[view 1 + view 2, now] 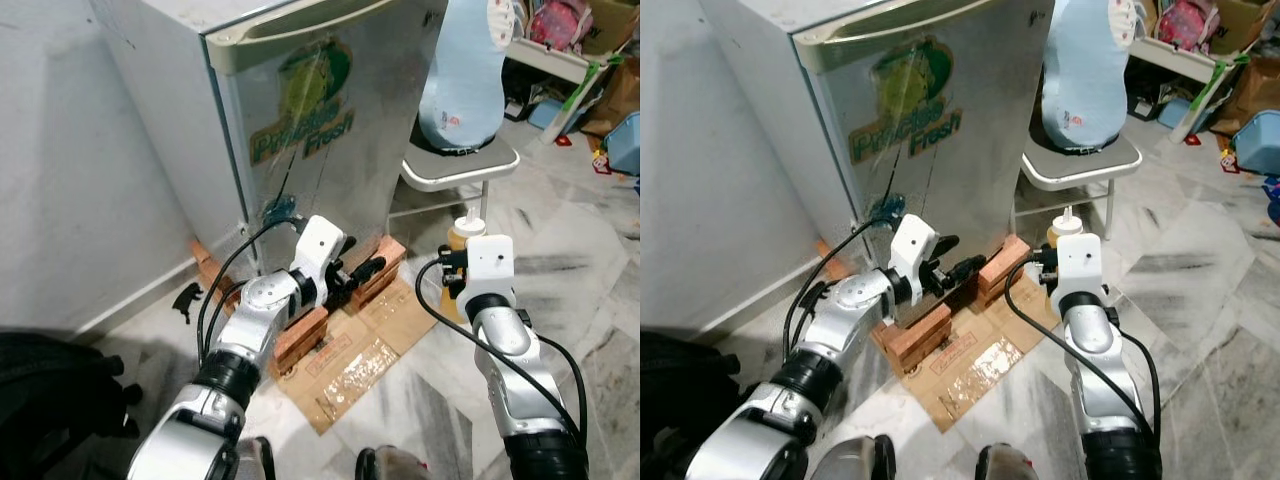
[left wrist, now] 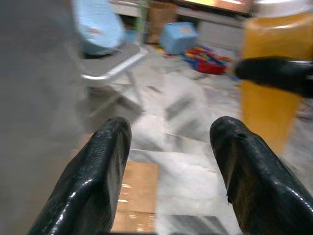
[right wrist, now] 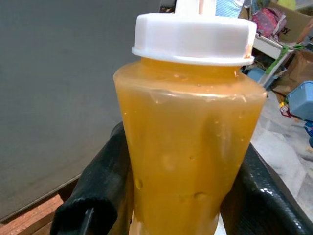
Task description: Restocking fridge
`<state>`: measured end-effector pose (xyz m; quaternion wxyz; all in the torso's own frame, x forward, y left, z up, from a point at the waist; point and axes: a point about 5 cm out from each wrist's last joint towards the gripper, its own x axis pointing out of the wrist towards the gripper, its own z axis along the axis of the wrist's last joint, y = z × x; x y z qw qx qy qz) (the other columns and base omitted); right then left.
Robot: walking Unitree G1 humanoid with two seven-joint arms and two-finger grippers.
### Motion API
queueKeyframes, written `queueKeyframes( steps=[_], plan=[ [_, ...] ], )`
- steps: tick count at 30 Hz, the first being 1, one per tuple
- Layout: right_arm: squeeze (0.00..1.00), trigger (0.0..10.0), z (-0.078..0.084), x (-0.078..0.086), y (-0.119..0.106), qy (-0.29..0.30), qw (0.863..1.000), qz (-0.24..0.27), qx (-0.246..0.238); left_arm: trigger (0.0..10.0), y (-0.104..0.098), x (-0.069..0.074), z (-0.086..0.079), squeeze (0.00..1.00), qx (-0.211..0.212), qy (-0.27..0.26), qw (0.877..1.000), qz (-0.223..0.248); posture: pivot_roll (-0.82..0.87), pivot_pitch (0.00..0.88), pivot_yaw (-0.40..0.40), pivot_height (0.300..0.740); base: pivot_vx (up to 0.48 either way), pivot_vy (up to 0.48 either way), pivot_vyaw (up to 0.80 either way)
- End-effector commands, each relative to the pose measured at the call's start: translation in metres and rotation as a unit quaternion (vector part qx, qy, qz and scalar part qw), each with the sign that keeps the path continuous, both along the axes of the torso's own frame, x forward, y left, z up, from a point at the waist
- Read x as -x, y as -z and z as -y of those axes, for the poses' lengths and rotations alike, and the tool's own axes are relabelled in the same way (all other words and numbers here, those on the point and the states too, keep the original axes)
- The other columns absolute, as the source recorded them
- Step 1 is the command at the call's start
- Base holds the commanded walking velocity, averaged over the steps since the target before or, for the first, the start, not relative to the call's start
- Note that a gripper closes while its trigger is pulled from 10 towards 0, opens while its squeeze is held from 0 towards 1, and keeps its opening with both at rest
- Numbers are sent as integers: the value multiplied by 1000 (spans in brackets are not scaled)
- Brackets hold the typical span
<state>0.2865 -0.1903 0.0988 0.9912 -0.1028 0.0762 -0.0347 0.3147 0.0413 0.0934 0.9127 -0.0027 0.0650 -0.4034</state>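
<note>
The silver fridge (image 1: 300, 120) stands in front of me with its door closed and a green "Fresh" logo on it. My left gripper (image 1: 365, 272) hovers low by the fridge's bottom corner, open, and its fingers (image 2: 98, 181) hold nothing. My right gripper (image 1: 452, 278) is shut on an orange sauce bottle (image 1: 462, 236) with a white cap, held upright to the right of the fridge. In the right wrist view the bottle (image 3: 190, 161) sits between both black fingers (image 3: 98, 186). The left wrist view shows the same bottle (image 2: 271, 103) just beyond its fingertips.
The fridge rests on red bricks (image 1: 300, 340), with flattened cardboard (image 1: 350, 368) on the marble floor in front. A white chair (image 1: 460, 168) carrying a large blue cushion stands right of the fridge. A grey wall (image 1: 80, 180) is on the left, a black bag (image 1: 50, 395) bottom left.
</note>
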Motion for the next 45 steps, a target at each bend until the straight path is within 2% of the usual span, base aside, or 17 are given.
queueKeyframes(
  steps=[1, 5, 8, 10, 13, 14, 16, 22, 26, 31, 34, 38, 39, 40, 43, 44, 45],
  plan=[
    [0, 10000, 2, -1, -5, 7, 1000, 12, 4, 10000, -4, -2, -15, 0, -1, -59, 998, 21, -37, 75, 9, 740, 0, 0, 0],
    [0, 10000, 5, 1, -3, 14, 1000, 8, 8, 10000, -4, 4, -48, 0, -2, -158, 987, 39, -32, 80, 10, 740, 0, 0, 0],
    [0, 10000, 6, 2, 0, 12, 1000, 3, 10, 10000, 0, 19, -85, 0, -12, -251, 967, 38, -19, 88, 4, 740, 0, 0, 0],
    [0, 10000, 6, 2, 0, 11, 1000, 1, 11, 10000, 1, 21, -90, 0, -16, -263, 964, 39, -18, 87, 4, 740, 0, 0, 0],
    [0, 10000, 5, 0, 0, 8, 1000, 0, 12, 10000, 9, 28, -119, 0, -28, -342, 939, 25, -10, 87, -1, 740, 0, 0, 0],
    [0, 10000, 4, -1, 0, 8, 1000, -1, 12, 10000, 9, 29, -123, 0, -31, -353, 935, 25, -10, 87, -1, 740, 0, 0, 0],
    [0, 10000, 4, -2, 0, 7, 1000, -1, 12, 10000, 14, 27, -140, 0, -42, -393, 919, 15, -6, 85, -9, 740, 0, 0, 0],
    [0, 10000, 4, -3, -1, 2, 1000, 1, 13, 10000, 6, 7, -161, 0, -63, -429, 901, 26, -17, 80, -16, 740, 0, 0, 0],
    [0, 10000, 5, -4, -2, 3, 1000, 1, 15, 10000, -1, -7, -161, 0, -59, -437, 897, 28, -24, 78, -18, 740, 0, 0, 0],
    [0, 10000, 5, -5, -3, 4, 1000, 3, 16, 10000, -14, -30, -150, 0, -52, -436, 897, 40, -32, 75, -16, 740, 0, 0, 0],
    [0, 10000, 4, -4, -3, 5, 1000, 5, 15, 10000, -23, -45, -133, 0, -43, -423, 904, 44, -35, 70, -15, 740, 0, 0, 0],
    [0, 10000, 4, -5, -3, 5, 1000, 5, 15, 10000, -27, -52, -120, 0, -33, -402, 914, 40, -37, 67, -14, 740, 0, 0, 0],
    [0, 10000, 4, -5, -3, 5, 1000, 5, 15, 10000, -27, -54, -105, 0, -31, -365, 930, 36, -37, 64, -15, 740, 0, 0, 0],
    [0, 10000, 4, -5, -3, 5, 1000, 6, 15, 10000, -26, -53, -97, 0, -33, -342, 938, 35, -37, 64, -15, 740, 0, 0, 0],
    [0, 10000, 3, -6, -3, 4, 1000, 6, 14, 10000, -20, -50, -74, 0, -55, -269, 961, 39, -36, 63, -15, 740, 0, 0, 0],
    [0, 10000, 3, -6, -3, 4, 1000, 6, 14, 10000, -20, -50, -74, 0, -55, -269, 961, 39, -36, 63, -15, 740, 0, 0, 0],
    [0, 10000, 3, -6, -3, 3, 1000, 6, 14, 10000, -18, -49, -65, 0, -55, -241, 968, 39, -36, 63, -15, 740, 0, 0, 0]
  ],
)
